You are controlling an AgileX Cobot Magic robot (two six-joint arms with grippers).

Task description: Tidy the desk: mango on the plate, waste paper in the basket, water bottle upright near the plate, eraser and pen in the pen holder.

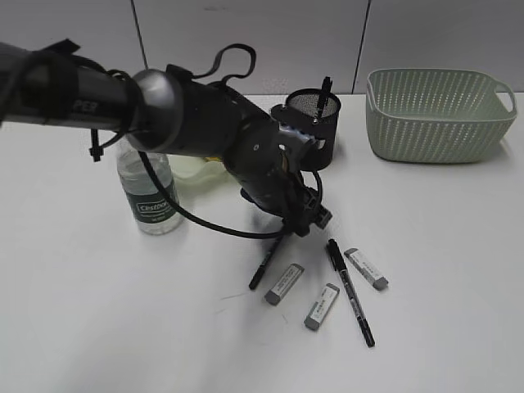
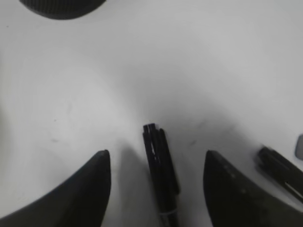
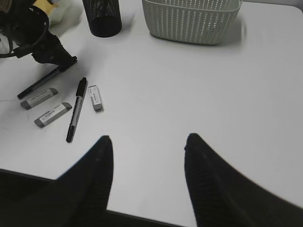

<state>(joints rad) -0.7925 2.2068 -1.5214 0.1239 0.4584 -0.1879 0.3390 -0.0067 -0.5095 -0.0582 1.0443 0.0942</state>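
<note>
My left gripper reaches across to the middle of the desk. It is open, low over a black pen. In the left wrist view the pen lies between the jaws, untouched. A second pen and three grey erasers lie beside it. The pen holder holds one pen. The water bottle stands upright by the plate. A bit of the mango shows. The basket stands at the back right. My right gripper is open and empty. No waste paper is in view.
The left arm and its cable cover most of the plate. The right gripper hovers over the desk's front edge, to the right of the pens and erasers, and does not show in the exterior view.
</note>
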